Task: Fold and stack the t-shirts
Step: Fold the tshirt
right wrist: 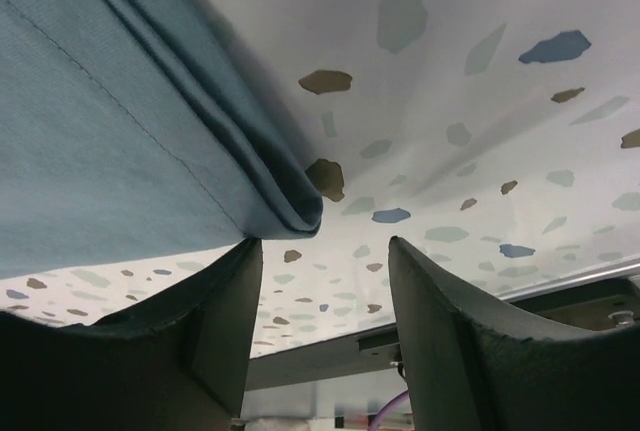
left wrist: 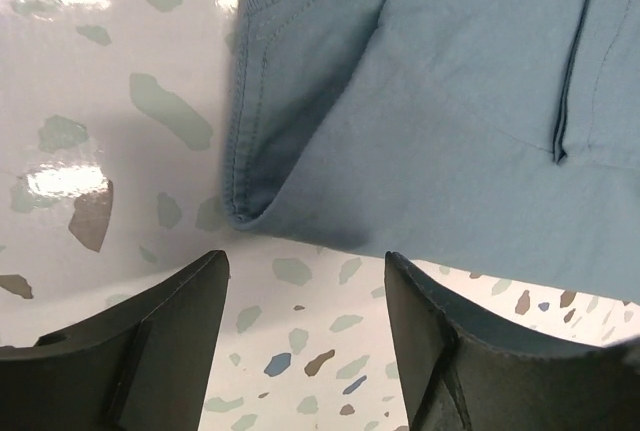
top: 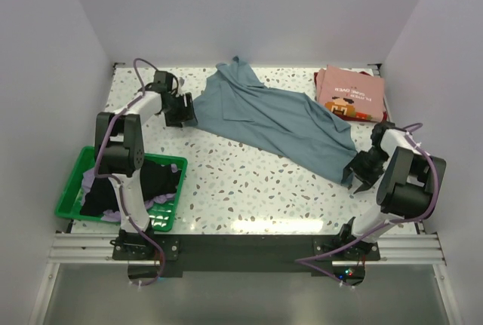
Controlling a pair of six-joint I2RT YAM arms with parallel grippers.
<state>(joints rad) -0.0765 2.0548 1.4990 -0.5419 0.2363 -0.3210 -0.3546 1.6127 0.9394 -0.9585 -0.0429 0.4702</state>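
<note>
Grey-blue shirt (top: 272,118) lies spread diagonally on counter (top: 249,189), 11 to 4 o'clock. Left end effector (top: 183,110) and right end effector (top: 361,168), both spread, empty, flank opposite corners, likely to pinch for folding.

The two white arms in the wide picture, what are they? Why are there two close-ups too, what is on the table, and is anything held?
They are robot arms bolted to the table's near edge, each ending in a two-finger gripper. The wide picture comes from a camera fixed above and behind them. The close-ups come from a small camera on each wrist; the dark shapes at the bottom are that arm's own fingers. On the speckled table lie a spread-out grey-blue t-shirt, a folded pink t-shirt at the far right, and a green basket of clothes at the near left. The left gripper and right gripper sit at opposite ends of the grey-blue t-shirt, both open, holding nothing.
</note>
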